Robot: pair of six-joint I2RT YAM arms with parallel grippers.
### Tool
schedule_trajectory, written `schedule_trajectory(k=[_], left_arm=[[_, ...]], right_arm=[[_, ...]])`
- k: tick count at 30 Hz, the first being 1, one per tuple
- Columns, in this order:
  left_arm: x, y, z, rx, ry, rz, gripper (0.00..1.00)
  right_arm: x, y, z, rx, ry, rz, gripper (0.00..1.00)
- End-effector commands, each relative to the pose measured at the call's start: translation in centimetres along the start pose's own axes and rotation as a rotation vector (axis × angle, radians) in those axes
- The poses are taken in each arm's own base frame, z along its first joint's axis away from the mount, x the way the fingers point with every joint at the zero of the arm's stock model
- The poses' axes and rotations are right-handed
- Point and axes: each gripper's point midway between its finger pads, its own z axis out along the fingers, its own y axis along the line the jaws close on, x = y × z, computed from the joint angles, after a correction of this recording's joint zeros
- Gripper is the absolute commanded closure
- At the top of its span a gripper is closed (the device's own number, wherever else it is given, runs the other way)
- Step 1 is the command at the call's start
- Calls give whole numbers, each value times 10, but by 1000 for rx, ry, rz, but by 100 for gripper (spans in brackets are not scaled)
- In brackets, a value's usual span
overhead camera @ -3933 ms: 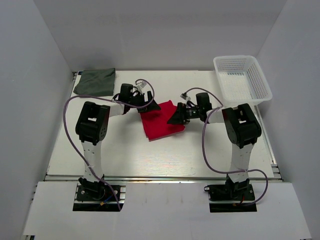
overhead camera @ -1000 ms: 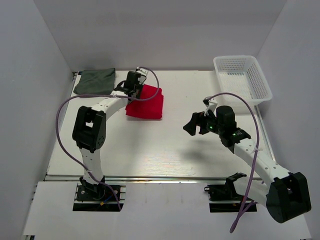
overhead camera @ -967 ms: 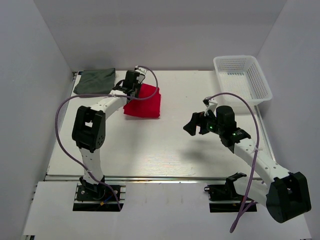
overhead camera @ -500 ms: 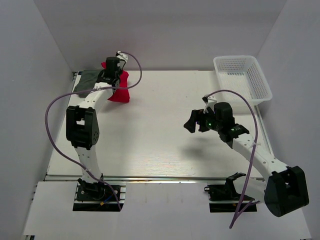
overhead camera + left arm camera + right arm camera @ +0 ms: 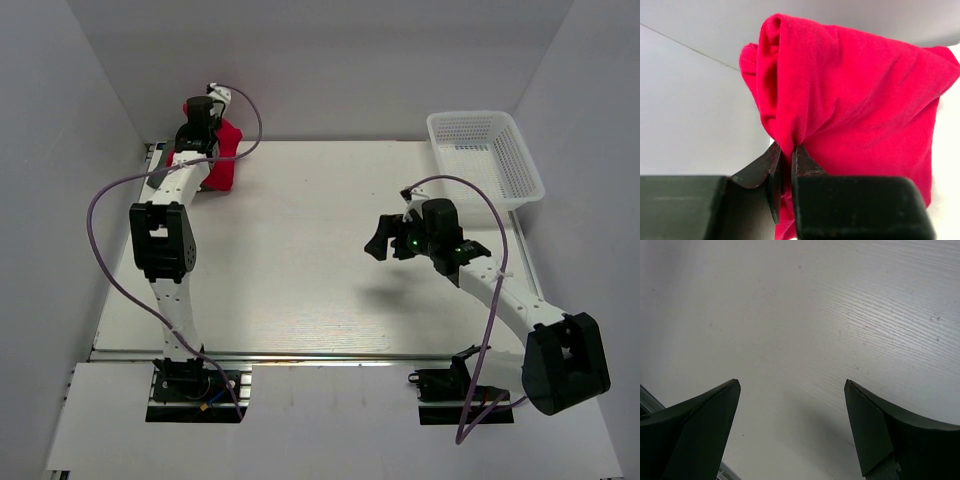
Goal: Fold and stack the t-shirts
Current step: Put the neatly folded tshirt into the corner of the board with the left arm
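Your left gripper (image 5: 786,156) is clamped on the red shirt (image 5: 855,100), which bunches just ahead of its fingers (image 5: 757,170) (wall (image 5: 700,110) behind it). Your right gripper (image 5: 791,385) gapes wide above the table (image 5: 865,300).

You have bright, even, diffuse light from overhead; the table (image 5: 300,300) carries a faint soft shadow below the right arm (image 5: 490,285). Wrist views: right gripper (image 5: 791,382) fingers (image 5: 695,425) soft-edged up close, red shirt (image 5: 855,100) vivid, folds lightly shaded.

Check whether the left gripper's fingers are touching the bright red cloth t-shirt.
Touching. Left wrist view: the left gripper pinches a fold of the bright red cloth t-shirt between its fingers.
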Motion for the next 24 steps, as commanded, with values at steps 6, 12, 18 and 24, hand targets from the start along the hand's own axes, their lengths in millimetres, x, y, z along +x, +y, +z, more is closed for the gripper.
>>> schedule_trajectory(k=[6, 12, 18, 24], left_arm=[[-3, 44, 30, -69, -36, -83, 100], [29, 61, 59, -164, 24, -134, 100], [44, 67, 67, -225, 70, -165, 0], [33, 79, 54, -243, 65, -242, 0]], right_arm=[[-34, 10, 7, -36, -62, -17, 10], [-38, 10, 17, -45, -44, -11, 10], [-40, 10, 21, -46, -36, -3, 10], [-41, 14, 19, -63, -38, 3, 10]])
